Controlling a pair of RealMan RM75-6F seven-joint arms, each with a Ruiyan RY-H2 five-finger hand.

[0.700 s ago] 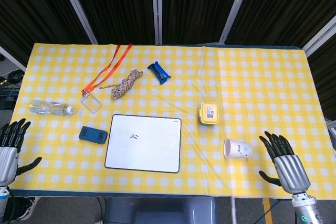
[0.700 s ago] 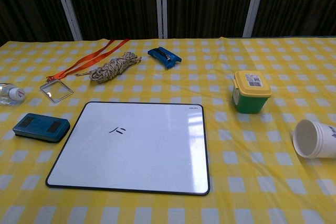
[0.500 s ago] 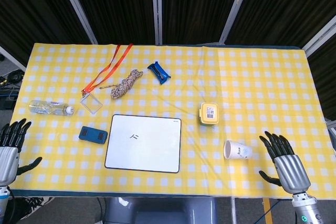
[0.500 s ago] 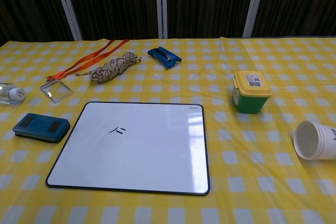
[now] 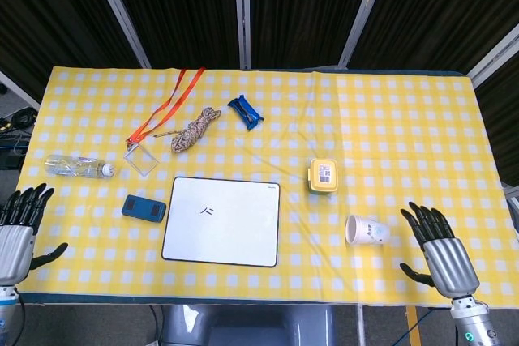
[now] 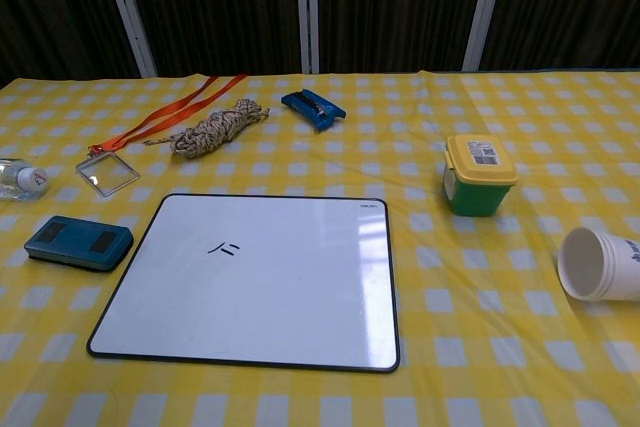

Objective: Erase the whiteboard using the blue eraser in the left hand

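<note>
The left hand (image 5: 18, 228) is hanging open at the near left corner of the table (image 5: 389, 119), fingers spread and holding nothing. The right hand (image 5: 438, 250) is likewise open and empty at the near right, just beside a tipped paper cup (image 5: 366, 230). The blue eraser (image 5: 144, 207) is lying flat on the checked cloth, just left of the whiteboard (image 5: 222, 221), close to its far left corner but apart from its edge. A few short black marks (image 6: 224, 247) are sitting on the left half of the board.

The step in hand looks like the reach for the eraser. To do it well, the left hand is best coming in from above, fingers across the eraser's short width, and closing firmly, so the felt side is facing down. It should be keeping low past the water bottle (image 5: 77, 168) lying farther back on the left.
</note>
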